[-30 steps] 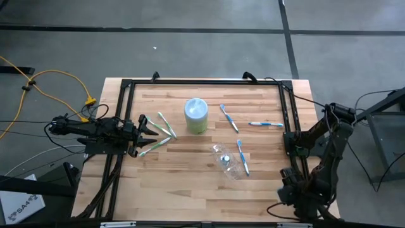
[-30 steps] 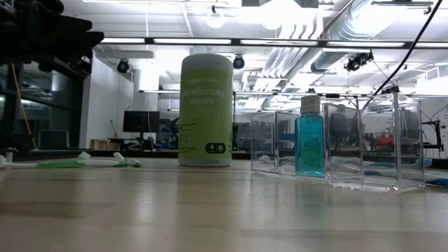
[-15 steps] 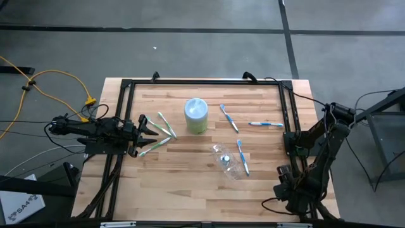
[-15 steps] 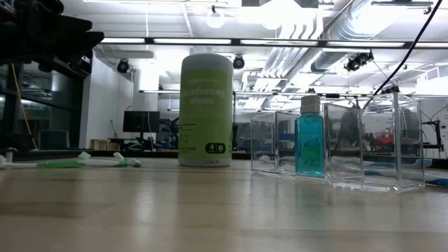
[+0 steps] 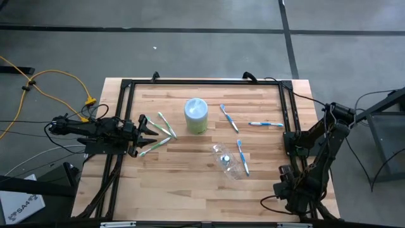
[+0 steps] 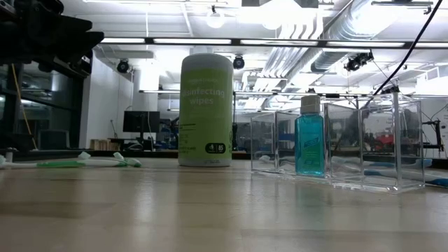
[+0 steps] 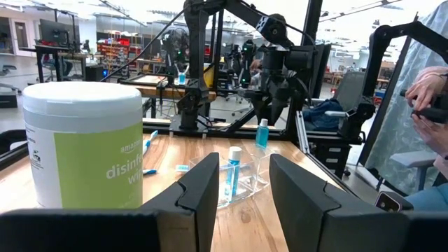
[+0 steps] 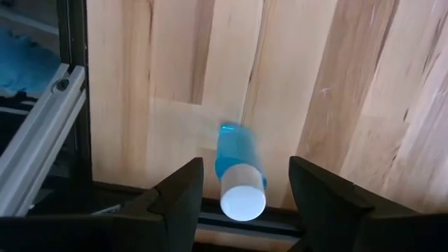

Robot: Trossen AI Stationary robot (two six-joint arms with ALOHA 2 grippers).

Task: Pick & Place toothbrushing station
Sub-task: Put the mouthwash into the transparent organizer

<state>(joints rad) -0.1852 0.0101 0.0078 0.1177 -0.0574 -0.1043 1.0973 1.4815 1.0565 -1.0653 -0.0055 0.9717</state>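
A clear plastic container with a blue bottle inside stands on the table at mid right. Green-white toothbrushes lie just before my left gripper, which is open and level at the left edge. Blue-white toothbrushes lie around the container. My right gripper points down, open, at the near right corner, over a second small blue bottle with a white cap. That bottle stands upright on the wood, a finger showing on either side of it in the wrist view and the fingers hanging above it.
A tall green-and-white wipes canister stands at the table's middle far side. A black frame rail borders the table, close to the bottle at the near edge. A person's hands show beyond the table.
My right arm has shifted a little toward the table's left at the near right corner and sunk slightly, then kept still. Its fingers stay open.
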